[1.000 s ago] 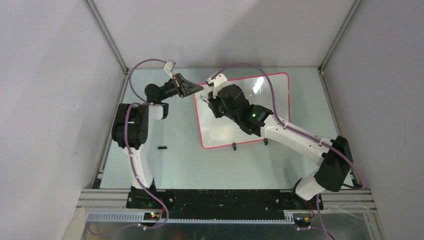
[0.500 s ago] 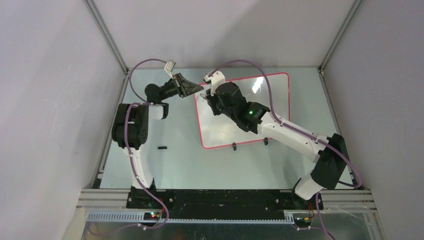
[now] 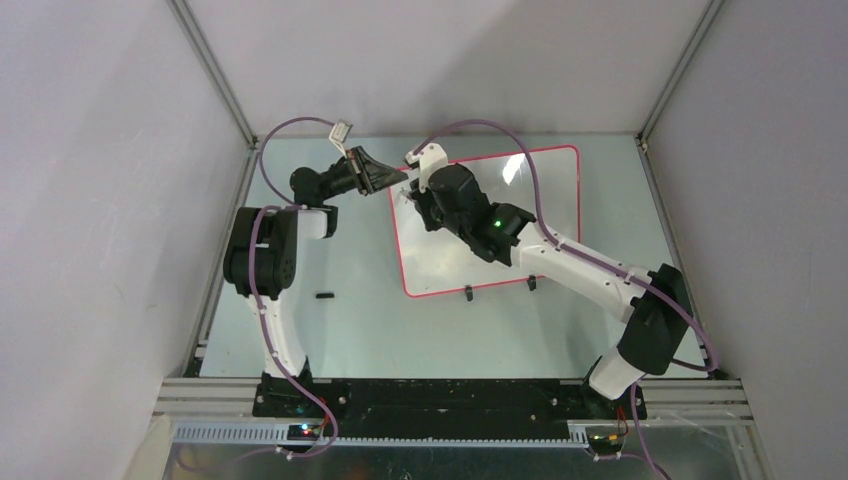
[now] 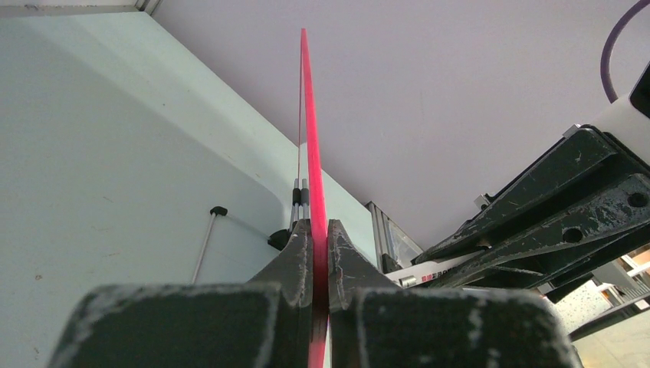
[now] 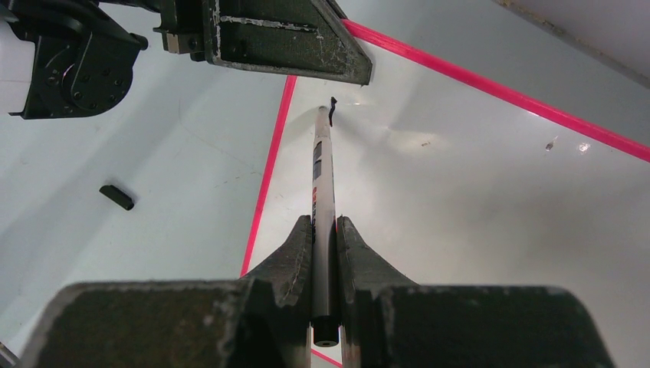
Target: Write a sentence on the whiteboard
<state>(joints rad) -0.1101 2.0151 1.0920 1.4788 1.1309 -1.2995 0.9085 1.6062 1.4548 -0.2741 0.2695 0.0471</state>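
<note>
The whiteboard (image 3: 560, 205), glossy white with a red-pink rim, lies tilted on the table. My left gripper (image 3: 398, 180) is shut on the rim at its far left corner. In the left wrist view the rim (image 4: 306, 115) runs edge-on between the closed fingers of that gripper (image 4: 320, 226). My right gripper (image 5: 326, 222) is shut on a slim grey marker (image 5: 323, 165). The marker's tip touches the whiteboard (image 5: 475, 199) near that same corner. Of the sentence, only a short black stroke (image 5: 333, 110) shows at the tip. The right wrist (image 3: 452, 195) hides the spot from above.
A small black cap (image 3: 323, 295) lies on the table left of the board, also in the right wrist view as the cap (image 5: 116, 197). Two black clip feet (image 3: 468, 293) (image 3: 531, 284) sit at the board's near edge. Grey walls and metal frame posts (image 3: 215, 80) close in the table.
The right arm has shifted slightly left and toward the far edge, carrying the marker along the board's far left corner. The left arm has held still on the rim.
</note>
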